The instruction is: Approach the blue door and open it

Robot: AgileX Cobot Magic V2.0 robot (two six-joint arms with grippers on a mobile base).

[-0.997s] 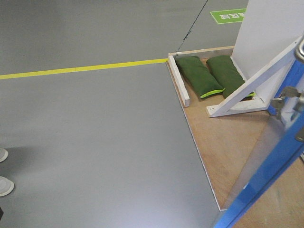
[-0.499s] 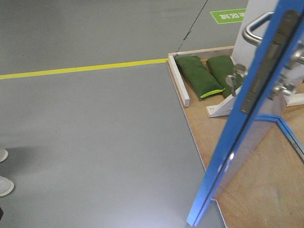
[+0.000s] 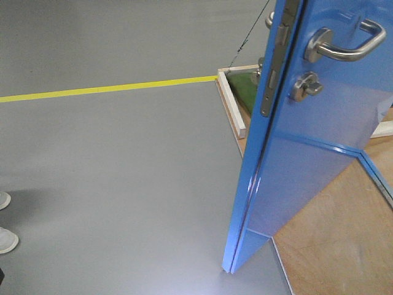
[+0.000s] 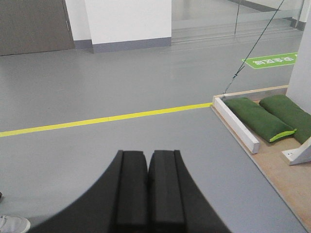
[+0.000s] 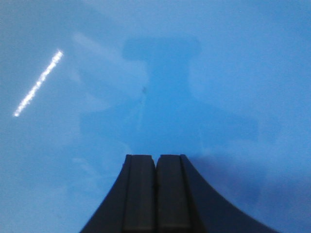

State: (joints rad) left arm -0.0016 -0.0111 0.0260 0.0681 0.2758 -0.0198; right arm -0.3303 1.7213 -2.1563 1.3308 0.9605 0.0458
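Note:
The blue door (image 3: 307,153) fills the right of the front view, its glossy face toward me and its free edge over the grey floor. It carries a steel lever handle (image 3: 344,44), a round thumb-turn lock (image 3: 305,86) and a metal edge plate (image 3: 271,61). My right gripper (image 5: 156,158) is shut and empty, its tips close to the door's blue face (image 5: 155,82), which fills the right wrist view; I cannot tell whether they touch. My left gripper (image 4: 147,154) is shut and empty, above bare floor. Neither gripper shows in the front view.
A wooden base board (image 3: 331,246) with a white rail (image 3: 232,104) lies under the door. Two green sandbags (image 4: 260,119) rest on it beside a white brace (image 4: 299,154). A yellow floor line (image 3: 104,89) crosses the grey floor. Shoes (image 3: 5,230) show at the left edge.
The blue door has swung leftward across the front view, from an edge-on sliver at the right to a broad face covering the sandbags and brace. The floor and shoes stay put.

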